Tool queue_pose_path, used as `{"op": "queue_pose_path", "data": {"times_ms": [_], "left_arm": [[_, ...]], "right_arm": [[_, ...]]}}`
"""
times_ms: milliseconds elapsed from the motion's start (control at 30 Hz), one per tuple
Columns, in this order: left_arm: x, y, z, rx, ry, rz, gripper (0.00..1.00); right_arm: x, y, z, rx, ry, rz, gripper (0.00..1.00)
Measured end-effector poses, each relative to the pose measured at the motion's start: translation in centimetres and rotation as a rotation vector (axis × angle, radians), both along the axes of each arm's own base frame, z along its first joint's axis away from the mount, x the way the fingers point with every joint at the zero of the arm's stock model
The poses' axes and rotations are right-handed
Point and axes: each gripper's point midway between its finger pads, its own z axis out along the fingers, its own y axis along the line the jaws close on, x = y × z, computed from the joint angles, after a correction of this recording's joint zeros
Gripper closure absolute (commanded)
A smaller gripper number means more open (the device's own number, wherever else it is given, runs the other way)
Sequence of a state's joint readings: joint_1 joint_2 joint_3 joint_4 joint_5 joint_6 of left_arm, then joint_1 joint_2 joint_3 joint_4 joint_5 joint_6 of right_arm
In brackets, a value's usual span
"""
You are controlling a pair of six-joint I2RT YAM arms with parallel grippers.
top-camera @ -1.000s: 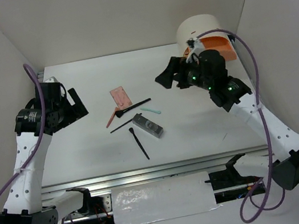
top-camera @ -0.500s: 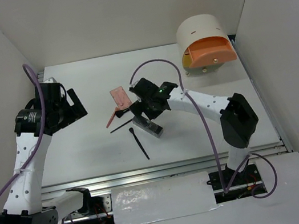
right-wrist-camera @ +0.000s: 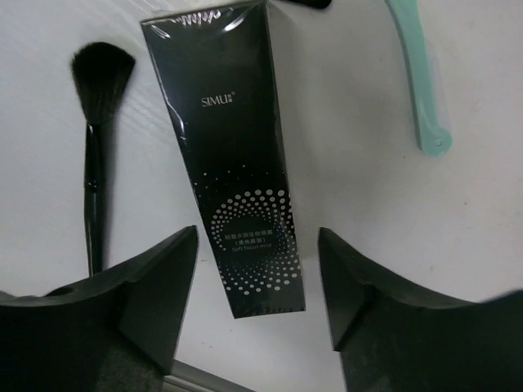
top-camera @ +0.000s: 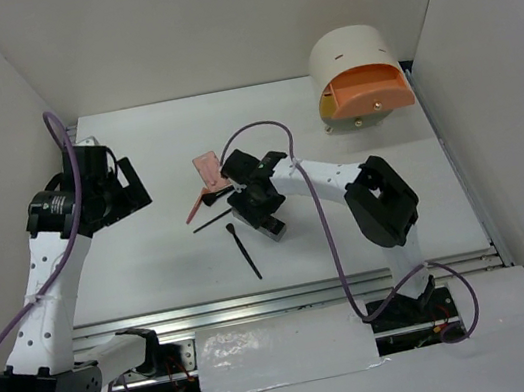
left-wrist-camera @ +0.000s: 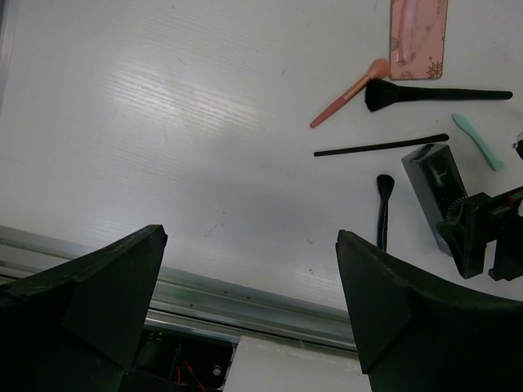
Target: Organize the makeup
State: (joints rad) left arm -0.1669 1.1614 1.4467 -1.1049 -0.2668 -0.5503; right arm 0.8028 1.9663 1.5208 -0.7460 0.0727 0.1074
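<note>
The table (top-camera: 153,266) carries seven pieces of makeup.

- **Palette:** one flat pink palette (left-wrist-camera: 418,37), at the upper right of the left wrist view.
- **Coral brush:** one coral-handled brush (left-wrist-camera: 347,94), just lower left of the palette.
- **Black brushes:** two with bristle heads, one large black brush (left-wrist-camera: 437,94) and one small black brush (left-wrist-camera: 382,212).
- **Pencil:** one thin black pencil (left-wrist-camera: 381,145), between those two brushes.
- **Stick:** one mint-green stick (left-wrist-camera: 478,140), at the right of that view.
- **Box:** one glossy black oblong box (right-wrist-camera: 233,163) printed "SIMU", mid-frame in the right wrist view.

One round cream drawer unit (top-camera: 360,72) stands at the upper right of the top view, showing one peach front (top-camera: 372,87). There are two robot arms, the left arm (top-camera: 49,284) and the right arm (top-camera: 324,175).
</note>
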Motion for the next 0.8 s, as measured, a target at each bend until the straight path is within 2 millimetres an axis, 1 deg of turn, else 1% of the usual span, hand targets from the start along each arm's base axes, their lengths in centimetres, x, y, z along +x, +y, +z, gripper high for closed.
{"op": "queue_pose_path", "data": {"times_ms": [100, 133, 300, 367, 467, 500, 567, 600, 633, 800], "left_arm": [[0.0, 0.0, -0.1, 0.001, 0.003, 0.0, 0.01], [0.0, 0.0, -0.2, 0.001, 0.004, 0.0, 0.01], [-0.1, 0.0, -1.1, 0.004, 0.028, 0.001, 0.01], [-0.3, 0.0, -1.5, 0.006, 0.039, 0.0, 0.01], [-0.4, 0.1, -2.0, 0.008, 0.053, 0.0, 0.01], [-0.4, 0.1, -2.1, 0.009, 0.056, 0.0, 0.01], [-0.3, 0.0, -2.2, 0.009, 0.059, 0.0, 0.01], [-0.3, 0.0, -2.3, 0.01, 0.062, 0.0, 0.01], [-0.3, 0.0, -2.3, 0.01, 0.065, 0.0, 0.01], [-0.2, 0.0, -2.4, 0.011, 0.068, -0.001, 0.01]], "right_arm": [[-0.1, -0.3, -1.1, -0.023, 0.011, -0.006, 0.36], [-0.1, -0.3, -1.2, -0.024, 0.011, -0.006, 0.39], [0.0, -0.2, -1.3, -0.019, 0.007, -0.005, 0.47], [0.1, -0.2, -1.3, -0.018, 0.005, -0.003, 0.47], [0.1, -0.1, -1.4, -0.018, 0.004, 0.002, 0.62], [0.1, -0.1, -1.4, -0.018, 0.004, 0.004, 0.71], [0.1, 0.0, -1.4, -0.016, 0.007, 0.007, 0.82], [0.2, 0.0, -1.4, -0.015, 0.006, 0.008, 0.97], [0.1, 0.0, -1.4, -0.015, 0.007, 0.008, 1.0], [0.2, 0.2, -1.2, -0.008, 0.006, 0.004, 1.0]]}}
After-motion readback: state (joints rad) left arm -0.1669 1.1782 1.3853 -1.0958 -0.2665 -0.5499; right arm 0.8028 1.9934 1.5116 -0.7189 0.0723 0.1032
